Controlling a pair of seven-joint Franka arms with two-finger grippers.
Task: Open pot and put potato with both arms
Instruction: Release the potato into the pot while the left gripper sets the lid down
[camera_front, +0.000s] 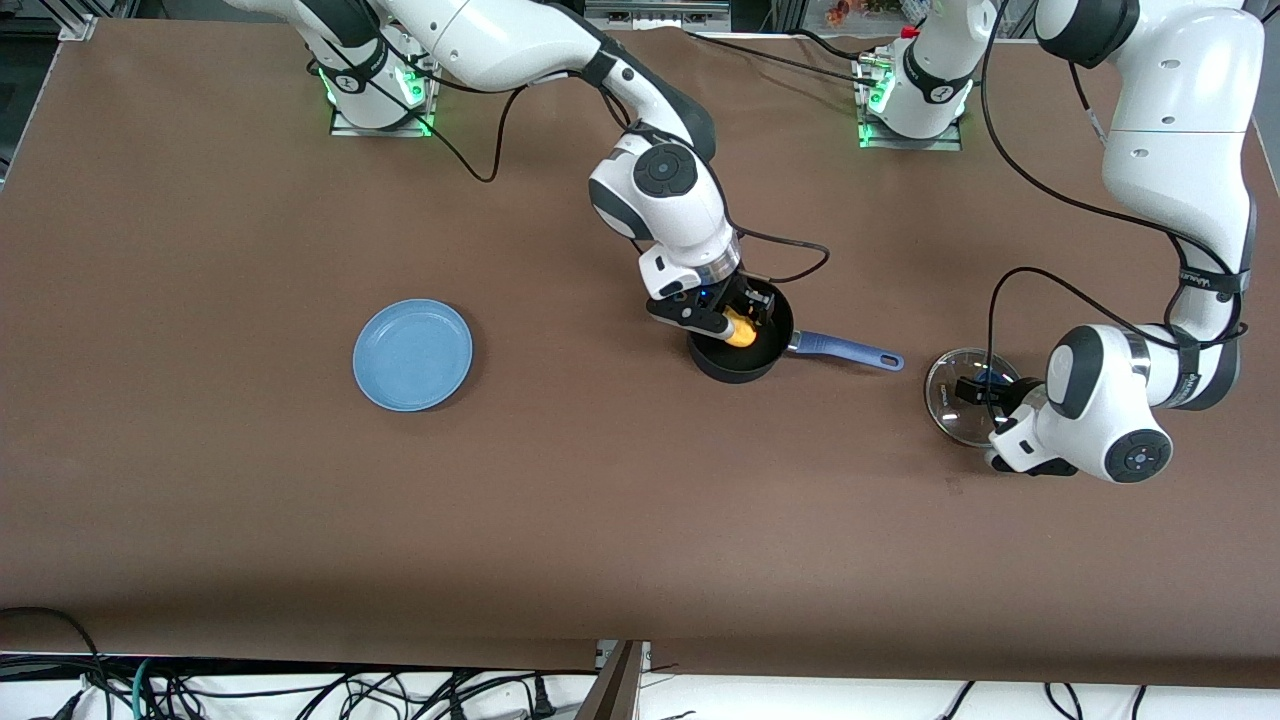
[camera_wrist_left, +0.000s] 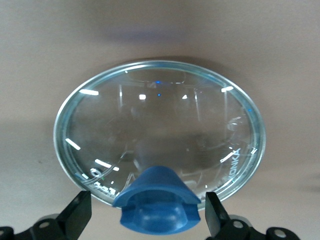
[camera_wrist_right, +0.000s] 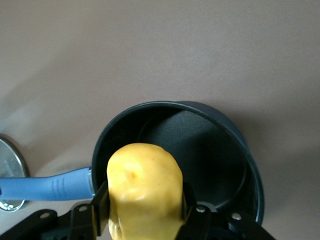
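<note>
The black pot (camera_front: 722, 366) stands open mid-table, its blue handle (camera_front: 846, 350) pointing toward the left arm's end. My right gripper (camera_front: 738, 318) is shut on the yellow potato (camera_front: 741, 331) and holds it just over the pot's opening. In the right wrist view the potato (camera_wrist_right: 145, 190) sits between the fingers above the pot (camera_wrist_right: 210, 145). The glass lid (camera_front: 952, 405) lies on the table past the handle's tip. My left gripper (camera_front: 985, 388) is open around its blue knob (camera_wrist_left: 157, 200), with a gap on each side, and the lid (camera_wrist_left: 160, 120) shows flat on the table.
A light-blue plate (camera_front: 412, 354) lies toward the right arm's end of the table, well apart from the pot. The lid's edge (camera_wrist_right: 7, 165) and the pot handle (camera_wrist_right: 45, 187) show in the right wrist view. Cables hang below the table's near edge.
</note>
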